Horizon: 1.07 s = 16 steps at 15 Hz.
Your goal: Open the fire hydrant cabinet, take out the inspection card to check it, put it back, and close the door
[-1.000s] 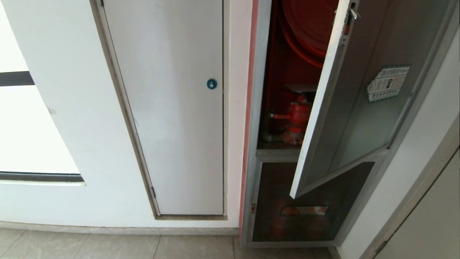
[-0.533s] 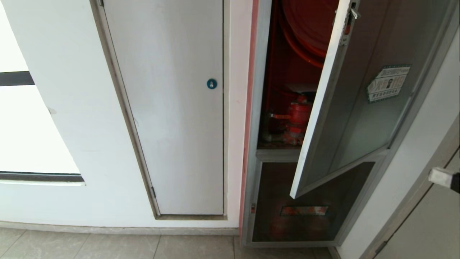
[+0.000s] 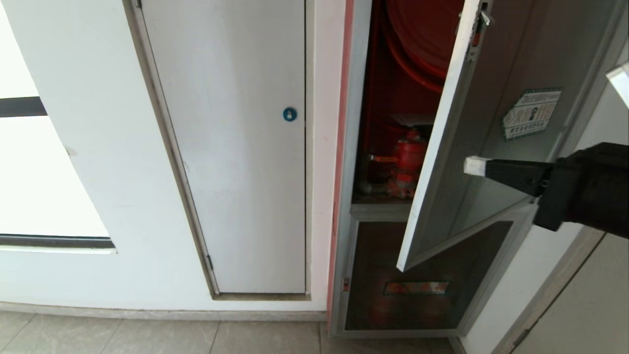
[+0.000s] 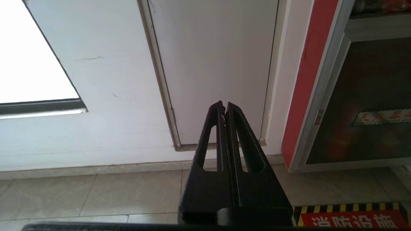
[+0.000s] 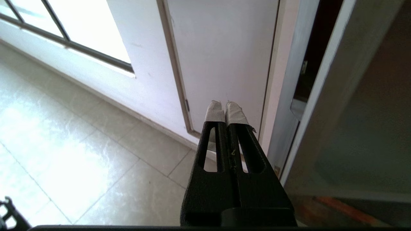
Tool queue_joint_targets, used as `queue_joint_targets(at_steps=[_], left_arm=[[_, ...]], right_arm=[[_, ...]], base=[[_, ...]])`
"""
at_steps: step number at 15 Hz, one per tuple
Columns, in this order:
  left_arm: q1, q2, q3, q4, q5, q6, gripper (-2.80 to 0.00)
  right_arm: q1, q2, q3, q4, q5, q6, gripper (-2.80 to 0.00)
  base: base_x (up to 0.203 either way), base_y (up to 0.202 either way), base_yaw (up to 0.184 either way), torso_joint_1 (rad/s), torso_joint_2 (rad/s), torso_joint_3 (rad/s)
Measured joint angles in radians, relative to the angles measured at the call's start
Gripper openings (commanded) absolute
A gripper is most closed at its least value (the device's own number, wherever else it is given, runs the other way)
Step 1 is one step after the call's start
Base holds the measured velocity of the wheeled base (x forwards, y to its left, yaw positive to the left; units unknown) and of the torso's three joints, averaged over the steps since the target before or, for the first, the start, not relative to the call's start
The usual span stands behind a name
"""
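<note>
Right gripper: we see the black, white-taped right gripper reaching in from the right edge of the head view, fingers pressed together and carrying nothing, its tip in front of the door's pane just beside the free edge.

Door: the large tinted-glass door in a silver aluminium frame stands partly open, hinged on the right, with the green-bordered white sticker on the pane and a small latch near its top corner.

Door handling: we judge it stiff, fairly heavy and free-swinging; the glass is breakable and slick, so the pale metal free edge is the place to push or hook, not the pane.

Cabinet: the tall aluminium-framed fire hydrant cabinet with red interior shows a red hose reel above and a red valve below.

Inspection card: we make out a thin pale flat piece lying just above the valve, half hidden by the door edge; it is probably the card, though no print can be read.

Card handling: we expect it to be light, bendable and easily creased, best pinched by an exposed edge with the taped fingertips.

Access: the gap looks narrow to us; the door likely needs swinging wider first.

Left gripper: the plain black left gripper is parked low, fingers together, facing the white wall panel.
</note>
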Motion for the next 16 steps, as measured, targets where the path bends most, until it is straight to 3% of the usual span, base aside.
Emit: queue_joint_targets(at_steps=[4,7,10,16], left_arm=[[0.0,0.0,0.0,0.0,0.001,0.0,-2.8],[0.0,0.0,0.0,0.0,0.001,-0.001,-2.8],[0.0,0.0,0.0,0.0,0.001,0.0,-2.8],[0.0,0.0,0.0,0.0,0.001,0.0,-2.8]], right_arm=[[0.081,0.138,-0.027,-0.157,-0.15,0.01,-2.8],[0.15,0.255,-0.04,-0.318,-0.36,-0.005,-2.8],[0.198,0.374,-0.053,-0.481,-0.557,-0.052,-2.8],[0.235,0.57,-0.164,-0.734,-0.785,-0.185,-2.8]], base=[[0.0,0.0,0.0,0.0,0.0,0.0],[0.0,0.0,0.0,0.0,0.0,0.0],[0.0,0.0,0.0,0.0,0.0,0.0],[0.0,0.0,0.0,0.0,0.0,0.0]])
